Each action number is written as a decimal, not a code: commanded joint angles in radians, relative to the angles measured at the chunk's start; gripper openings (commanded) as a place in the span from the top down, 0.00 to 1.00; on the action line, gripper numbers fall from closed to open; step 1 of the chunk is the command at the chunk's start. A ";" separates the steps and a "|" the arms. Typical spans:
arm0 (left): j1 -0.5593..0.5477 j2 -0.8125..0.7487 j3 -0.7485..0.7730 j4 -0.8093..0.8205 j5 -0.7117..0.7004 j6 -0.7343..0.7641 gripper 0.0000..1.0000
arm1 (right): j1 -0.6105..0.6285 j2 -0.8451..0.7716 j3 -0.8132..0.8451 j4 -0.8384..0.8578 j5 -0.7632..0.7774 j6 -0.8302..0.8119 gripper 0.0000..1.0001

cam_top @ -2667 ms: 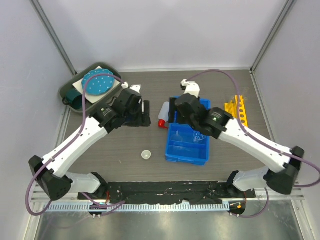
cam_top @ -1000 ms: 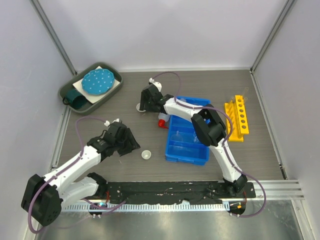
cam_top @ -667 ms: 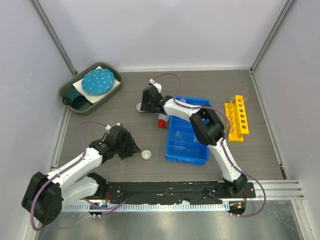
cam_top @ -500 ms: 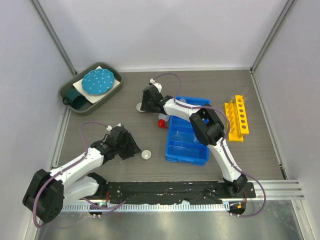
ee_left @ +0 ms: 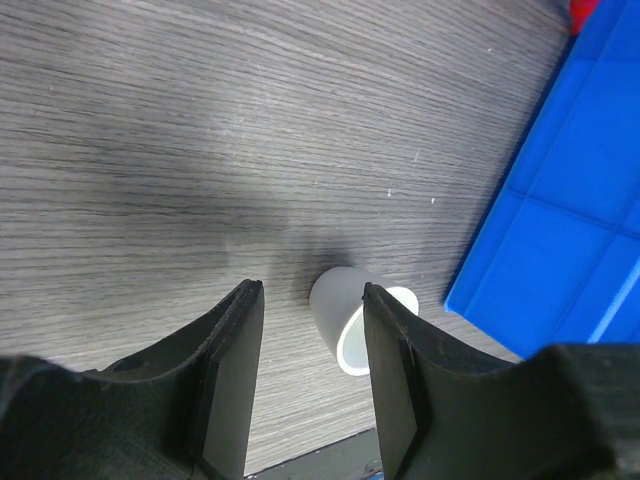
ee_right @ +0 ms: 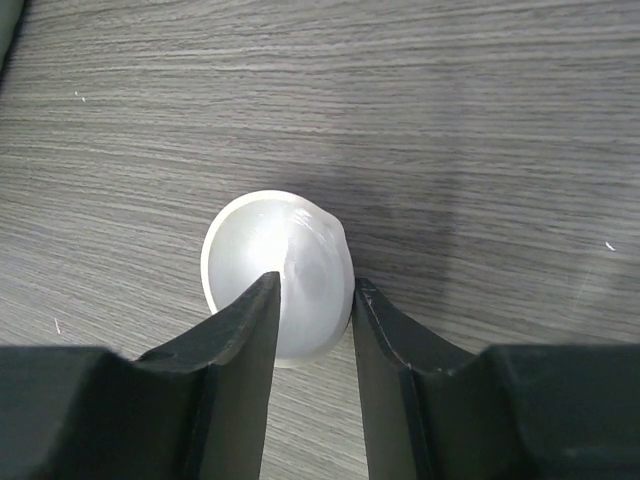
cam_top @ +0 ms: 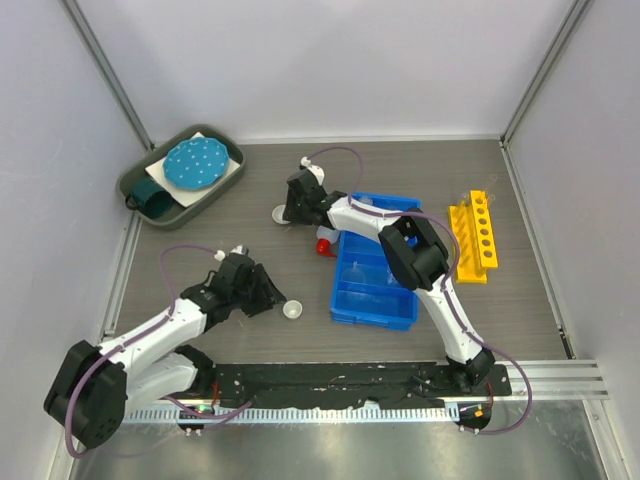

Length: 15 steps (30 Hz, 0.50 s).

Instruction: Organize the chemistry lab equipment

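1. Two small dishes are in play. The near white dish (cam_top: 292, 310) stands on the table, just left of the blue divided bin (cam_top: 378, 290). The far white dish (cam_top: 279, 213) sits off the bin's far-left corner, close to the red-capped bottle (cam_top: 325, 243).
2. Left gripper (ee_left: 312, 290) is down low with its jaws released and part of the near white dish showing between them. The near white dish (ee_left: 338, 300) is just ahead, partly hidden behind one finger.
3. Right gripper (ee_right: 315, 285) is right on top of the far white dish (ee_right: 270, 240). One finger is over the bowl and the other is at the rim. Whether it has clenched on the wall, I cannot tell.
4. Handling, my read: both dishes look light, stiff, smooth and brittle, and a sideways nudge would likely skid or tip them. The best hold is a gentle pinch on the wall at the rim, one finger inside and one outside. Spanning the whole body would also do.
5. Writing: none readable. No brand or label shows on the dishes, the bin or the bottle.
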 commanded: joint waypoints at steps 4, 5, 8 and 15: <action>-0.007 -0.102 0.016 -0.024 0.014 -0.014 0.53 | -0.007 0.025 0.030 0.009 -0.008 0.005 0.65; -0.009 -0.112 0.016 -0.028 0.017 -0.016 0.53 | -0.007 0.027 0.033 0.009 -0.008 0.005 0.66; -0.012 -0.135 0.010 -0.038 0.030 -0.025 0.53 | -0.008 0.036 0.040 0.009 -0.011 0.011 0.71; -0.030 -0.134 -0.042 -0.010 0.032 -0.047 0.54 | -0.010 0.045 0.051 0.000 -0.014 0.012 0.99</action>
